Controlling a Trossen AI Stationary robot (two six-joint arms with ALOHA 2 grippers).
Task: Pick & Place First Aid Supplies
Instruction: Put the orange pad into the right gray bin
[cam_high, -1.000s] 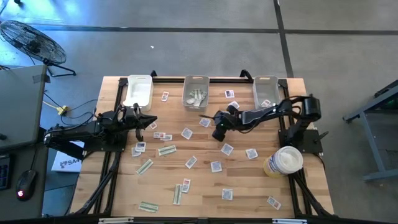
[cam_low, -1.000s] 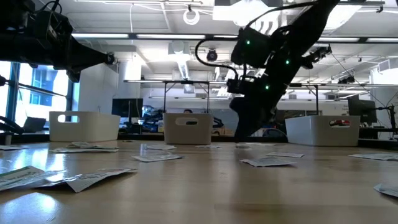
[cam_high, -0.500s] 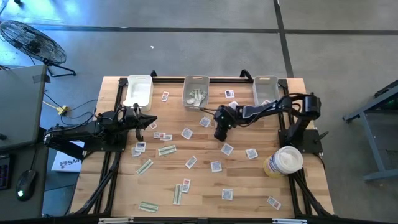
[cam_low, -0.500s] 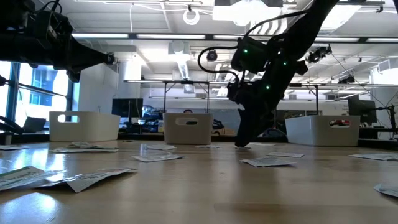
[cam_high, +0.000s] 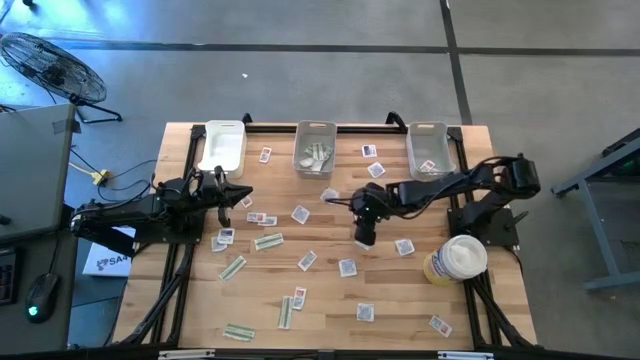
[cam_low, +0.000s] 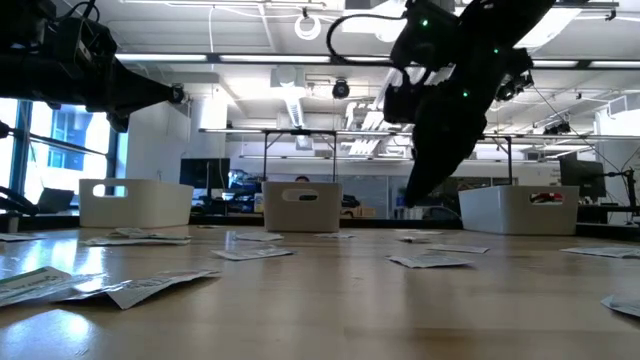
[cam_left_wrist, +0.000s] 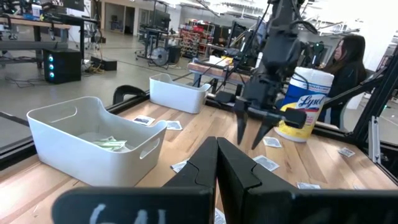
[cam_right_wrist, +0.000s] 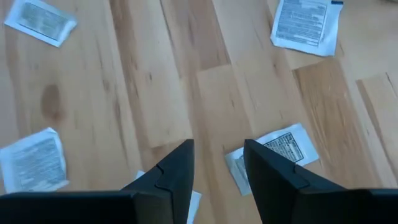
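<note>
Most of the work is judged still to be done. Across the near and middle table (cam_high: 400, 320), dozens of first aid packets (cam_high: 347, 267) and green strips (cam_high: 268, 241) are seen lying loose on the wood, well apart from the bins. Over the middle of this scatter the right gripper (cam_high: 363, 238) is held pointing down, its fingers (cam_right_wrist: 177, 171) spread and empty above bare planks, with a white packet (cam_right_wrist: 270, 155) lying just beside one fingertip; no packet is pinched. A pick is judged to be in preparation. At the left edge the left gripper (cam_high: 238, 194) is parked, its fingers pressed together and empty. At the far edge, a few supplies are seen already placed in the middle bin (cam_high: 315, 130) and the right bin (cam_high: 428, 131), while the left bin (cam_high: 223, 129) appears empty.
</note>
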